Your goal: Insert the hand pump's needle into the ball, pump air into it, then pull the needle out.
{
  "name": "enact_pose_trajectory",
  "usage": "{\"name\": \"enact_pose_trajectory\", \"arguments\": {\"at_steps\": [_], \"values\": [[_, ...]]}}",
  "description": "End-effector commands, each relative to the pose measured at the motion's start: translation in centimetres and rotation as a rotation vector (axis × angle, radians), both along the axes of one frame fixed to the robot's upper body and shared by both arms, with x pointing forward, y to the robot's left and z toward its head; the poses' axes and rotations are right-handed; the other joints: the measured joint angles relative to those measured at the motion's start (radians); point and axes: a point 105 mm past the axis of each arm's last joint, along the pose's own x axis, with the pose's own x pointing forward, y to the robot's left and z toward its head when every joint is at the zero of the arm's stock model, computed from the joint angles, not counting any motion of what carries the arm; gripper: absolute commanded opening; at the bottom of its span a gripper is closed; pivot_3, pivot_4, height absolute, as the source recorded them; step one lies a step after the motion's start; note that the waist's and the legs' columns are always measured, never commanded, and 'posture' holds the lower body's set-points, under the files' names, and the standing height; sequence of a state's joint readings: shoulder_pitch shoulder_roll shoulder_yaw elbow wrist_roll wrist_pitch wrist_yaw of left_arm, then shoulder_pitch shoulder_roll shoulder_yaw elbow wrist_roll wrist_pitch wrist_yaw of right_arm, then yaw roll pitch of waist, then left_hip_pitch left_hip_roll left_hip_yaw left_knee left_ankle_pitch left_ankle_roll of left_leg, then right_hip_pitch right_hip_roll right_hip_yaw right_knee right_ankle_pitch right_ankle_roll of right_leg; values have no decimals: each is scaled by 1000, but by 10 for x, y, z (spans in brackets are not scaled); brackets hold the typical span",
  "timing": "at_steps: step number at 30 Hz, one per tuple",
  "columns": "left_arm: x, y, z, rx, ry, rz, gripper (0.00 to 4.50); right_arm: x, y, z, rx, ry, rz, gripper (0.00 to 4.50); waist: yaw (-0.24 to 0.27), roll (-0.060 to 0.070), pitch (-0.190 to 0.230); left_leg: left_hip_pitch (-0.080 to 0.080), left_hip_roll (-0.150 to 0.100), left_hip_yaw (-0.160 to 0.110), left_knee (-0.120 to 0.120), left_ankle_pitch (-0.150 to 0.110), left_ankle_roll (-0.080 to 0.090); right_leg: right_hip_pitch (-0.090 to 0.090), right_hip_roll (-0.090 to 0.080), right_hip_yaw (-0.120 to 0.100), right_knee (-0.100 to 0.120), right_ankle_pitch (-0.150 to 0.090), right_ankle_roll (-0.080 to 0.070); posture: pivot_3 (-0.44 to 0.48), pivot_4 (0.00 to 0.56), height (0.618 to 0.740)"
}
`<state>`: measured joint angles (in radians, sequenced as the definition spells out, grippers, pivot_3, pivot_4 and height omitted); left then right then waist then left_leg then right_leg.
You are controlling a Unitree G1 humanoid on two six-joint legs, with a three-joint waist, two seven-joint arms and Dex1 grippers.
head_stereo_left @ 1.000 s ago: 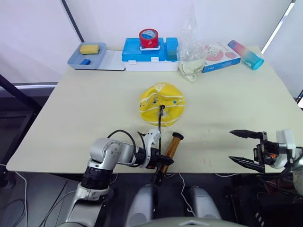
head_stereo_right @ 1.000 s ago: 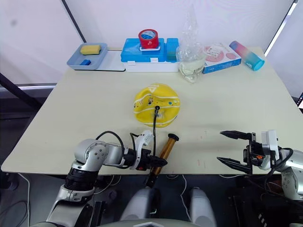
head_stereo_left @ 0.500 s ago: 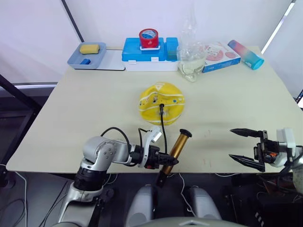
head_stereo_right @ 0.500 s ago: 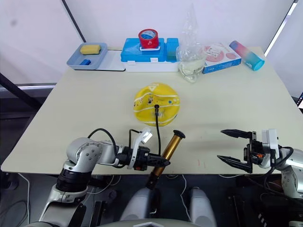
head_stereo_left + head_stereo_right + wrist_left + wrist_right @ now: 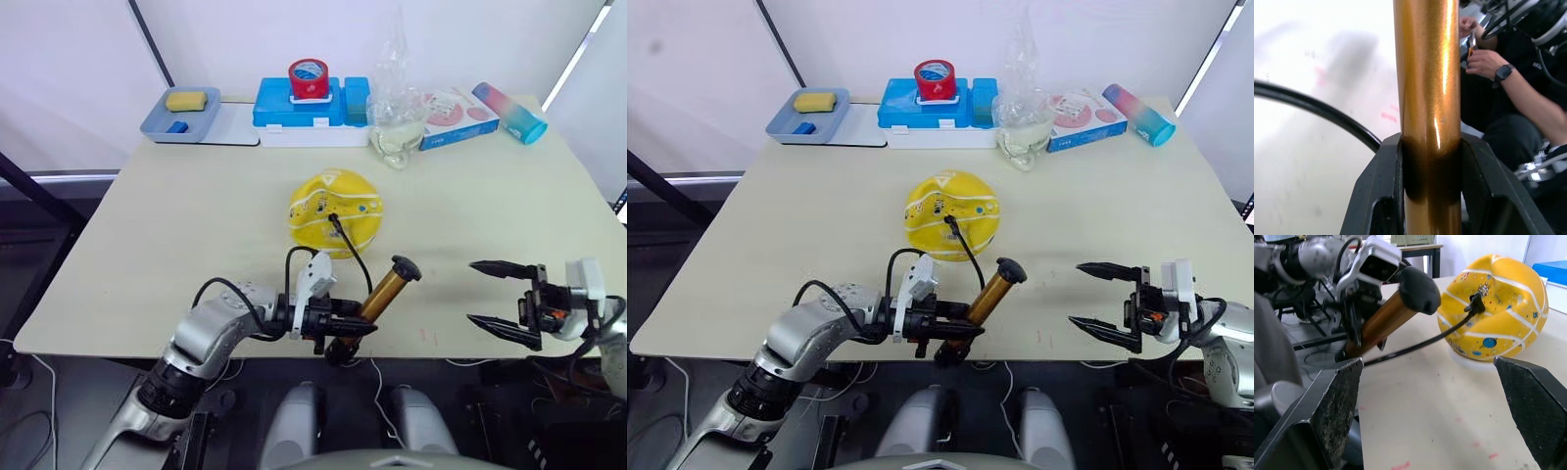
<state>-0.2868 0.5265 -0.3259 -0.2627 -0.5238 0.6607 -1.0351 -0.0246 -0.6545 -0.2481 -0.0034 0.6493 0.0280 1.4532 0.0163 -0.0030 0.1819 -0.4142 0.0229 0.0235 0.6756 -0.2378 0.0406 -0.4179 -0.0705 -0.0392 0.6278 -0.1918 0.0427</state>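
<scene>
Hand pump point(image 5: 384, 292) swung rightward in left gripper point(image 5: 348, 327).

red tape roll point(image 5: 308, 77) on blue box point(image 5: 298, 104), grey tray point(image 5: 179, 116), plastic bag point(image 5: 396, 108)

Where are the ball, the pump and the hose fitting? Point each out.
ball point(image 5: 345, 199): left eye view, yellow upper surface.
hand pump point(image 5: 385, 292): left eye view, mid gold barrel.
needle fitting point(image 5: 1477, 303): right wrist view, black fitting at the ball.
</scene>
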Motion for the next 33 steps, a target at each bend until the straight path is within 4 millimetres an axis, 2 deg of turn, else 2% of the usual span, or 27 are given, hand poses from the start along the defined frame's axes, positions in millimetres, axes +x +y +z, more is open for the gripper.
{"name": "enact_pose_trajectory", "arguments": {"at_steps": [1,5,8,16,23,33], "values": [[-2,-10,8,-87,-148,-71,1037,0,11,18,45,-22,8,4500,0,0,0,0,0,0,0,0,0,0,0,0,0,0,0,0,150,739],[2,-20,3,-140,-212,-89,1037,-5,25,24,88,17,21,4500,3,0,0,0,0,0,0,0,0,0,0,-1,0,0,0,0,150,739],[7,-25,-6,-115,-281,-112,1037,-8,31,26,118,93,13,4500,2,0,0,0,0,0,0,0,0,0,0,-1,0,0,0,0,150,739],[15,-42,-8,-255,-352,-95,1037,-12,55,35,176,172,5,4500,2,0,0,-1,0,0,0,0,0,0,0,-1,0,0,0,0,150,739],[10,-52,-10,-343,-363,-161,1037,-9,70,35,163,144,-19,4500,1,0,0,-1,0,-1,0,0,0,-1,0,-1,0,0,0,0,150,739],[22,-58,-11,-399,-349,-157,1037,-7,84,40,212,139,31,4500,0,-1,0,-2,0,-1,0,0,1,-1,1,-2,-1,0,0,0,150,739]]}}
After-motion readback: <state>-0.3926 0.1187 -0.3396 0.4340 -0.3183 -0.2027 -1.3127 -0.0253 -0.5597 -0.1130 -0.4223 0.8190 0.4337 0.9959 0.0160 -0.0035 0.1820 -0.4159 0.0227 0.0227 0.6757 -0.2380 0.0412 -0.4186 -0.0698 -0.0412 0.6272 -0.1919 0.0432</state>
